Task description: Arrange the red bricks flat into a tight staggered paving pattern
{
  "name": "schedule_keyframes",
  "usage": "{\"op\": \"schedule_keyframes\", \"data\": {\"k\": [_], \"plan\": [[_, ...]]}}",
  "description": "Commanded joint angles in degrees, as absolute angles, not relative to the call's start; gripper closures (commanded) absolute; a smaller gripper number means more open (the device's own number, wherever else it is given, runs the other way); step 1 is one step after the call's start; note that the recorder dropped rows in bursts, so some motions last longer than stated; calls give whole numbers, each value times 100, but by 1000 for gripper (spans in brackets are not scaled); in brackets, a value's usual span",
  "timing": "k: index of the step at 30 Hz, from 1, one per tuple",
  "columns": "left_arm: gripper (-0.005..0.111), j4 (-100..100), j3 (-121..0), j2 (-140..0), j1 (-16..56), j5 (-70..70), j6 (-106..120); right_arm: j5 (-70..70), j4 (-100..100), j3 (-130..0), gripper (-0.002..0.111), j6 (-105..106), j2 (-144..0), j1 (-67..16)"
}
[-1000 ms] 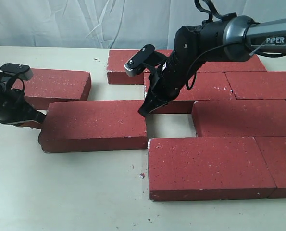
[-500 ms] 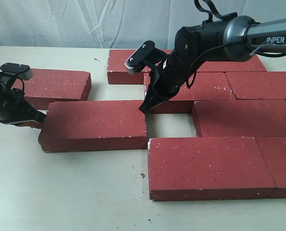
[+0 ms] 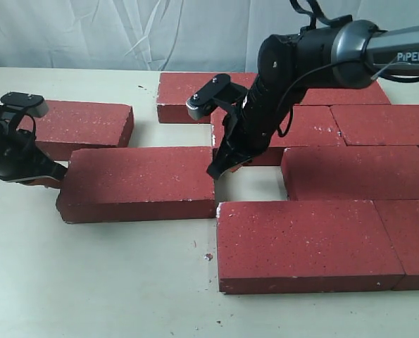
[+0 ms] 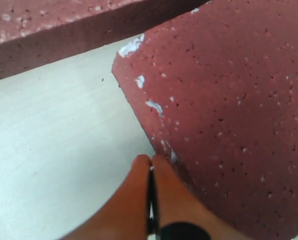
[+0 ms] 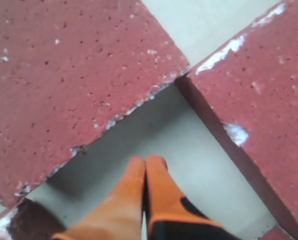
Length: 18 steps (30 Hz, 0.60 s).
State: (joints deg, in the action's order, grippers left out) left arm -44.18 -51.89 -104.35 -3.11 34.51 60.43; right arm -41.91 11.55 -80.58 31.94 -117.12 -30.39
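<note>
Pale table (image 3: 89,282). Nearest is the front brick (image 3: 308,243), flat, with the edge brick (image 3: 411,239) tight against its right end, cut off by the frame.

Next row back: the left-hand brick (image 3: 139,183) lies flat and slightly skewed, its near right corner just beside the front brick's far left corner. A bare gap (image 3: 248,184) separates it from the right-hand brick (image 3: 357,172).

The left gripper (image 3: 48,179) sits low at the left-hand brick's left end. In the left wrist view its orange fingers (image 4: 133,195) are pressed together, holding nothing, tips at the brick's chipped lower edge. Touching or just beside, cannot tell.

The right gripper (image 3: 217,169) points down at the gap's left side, by the left-hand brick's far right corner. In the right wrist view its fingers (image 5: 131,195) are closed and empty, over bare table between two bricks.

Farther back: the lone brick (image 3: 82,125) at left, the centre brick (image 3: 304,130) partly under the right arm (image 3: 315,56), then the right brick (image 3: 385,121) tight beside it. Farthest are the two back bricks (image 3: 188,95), then a white backdrop (image 3: 124,35).
</note>
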Motion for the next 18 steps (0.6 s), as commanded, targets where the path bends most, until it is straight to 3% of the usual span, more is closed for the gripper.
{"op": "schedule_keyframes", "data": {"k": [1,18], "plan": [[107,-4449,-5201,-10433,-272,3476,6060,-3885,1214,-8025,109,3440,-11841,-3071],[107,-4449,-5201,-10433,-272,3476,6060,-3783,1536,-8068,109,3537,-11955,-3322]]}}
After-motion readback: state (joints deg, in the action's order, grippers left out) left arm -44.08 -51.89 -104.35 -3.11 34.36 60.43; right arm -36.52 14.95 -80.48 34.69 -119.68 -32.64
